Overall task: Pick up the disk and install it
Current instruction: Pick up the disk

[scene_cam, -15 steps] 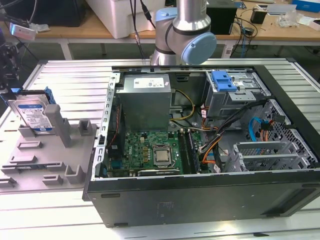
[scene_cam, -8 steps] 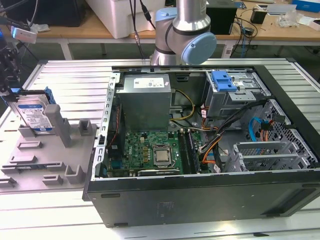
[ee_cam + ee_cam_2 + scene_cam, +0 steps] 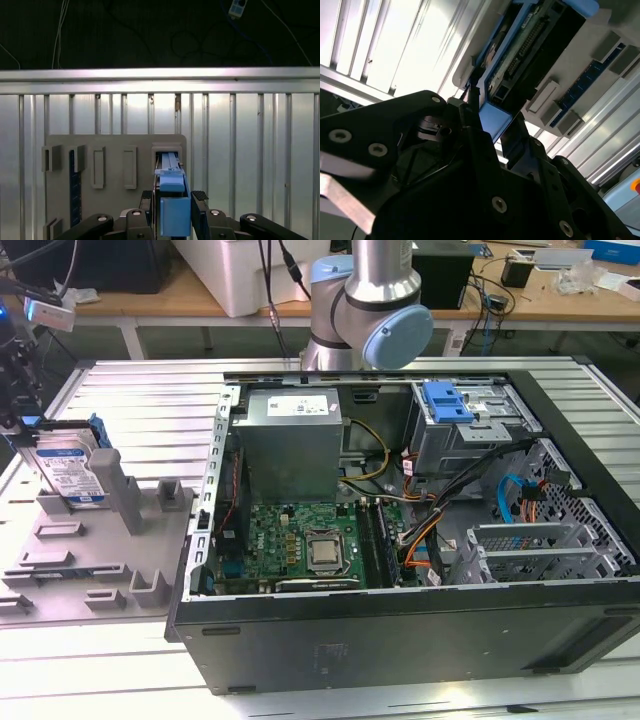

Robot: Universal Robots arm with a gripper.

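At grey holder (image 3: 115, 145), hand (image 3: 173, 200) clamped on upright disk (image 3: 75, 475)

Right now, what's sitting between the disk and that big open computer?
In the exterior view, two grey upright posts stand between them. They belong to the grey holder that the disk stands in, beside the computer.

Ribbed aluminium counter (image 3: 140, 405), glare on its slats. Behind it, a wooden bench (image 3: 570, 302) carrying cables (image 3: 487, 302) and a white box (image 3: 250, 275).
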